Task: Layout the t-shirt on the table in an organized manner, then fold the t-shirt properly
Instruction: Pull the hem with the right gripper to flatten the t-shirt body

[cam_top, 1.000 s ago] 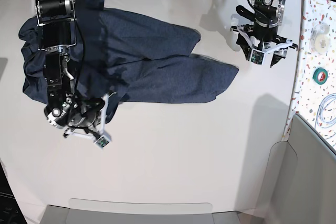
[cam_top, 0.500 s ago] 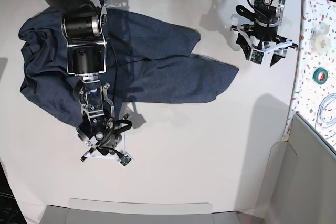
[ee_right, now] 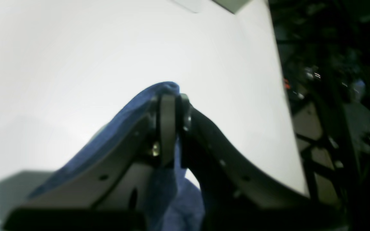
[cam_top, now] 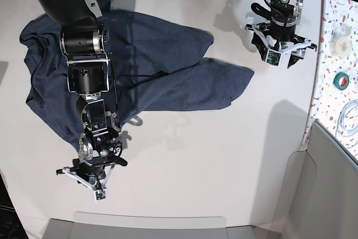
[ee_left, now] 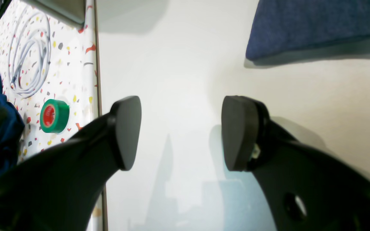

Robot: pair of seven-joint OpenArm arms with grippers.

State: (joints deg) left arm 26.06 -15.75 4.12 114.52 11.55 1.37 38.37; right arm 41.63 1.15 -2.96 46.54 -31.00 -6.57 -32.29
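The dark navy cotton t-shirt (cam_top: 140, 65) lay rumpled across the white counter (cam_top: 212, 155). The right hand (ee_right: 172, 128) pinched a fabric edge, probably to draw it flat, while the left hand (ee_left: 180, 131) hovered partly open, empty, beside the hem.

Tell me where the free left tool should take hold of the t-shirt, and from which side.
Probably the rounded fabric corner nearest the left tool, at the t-shirt end pointing toward it. It lies flat on the table with bare surface beyond it, so come down from above on that open side and pinch the edge. The right tool has the opposite end.
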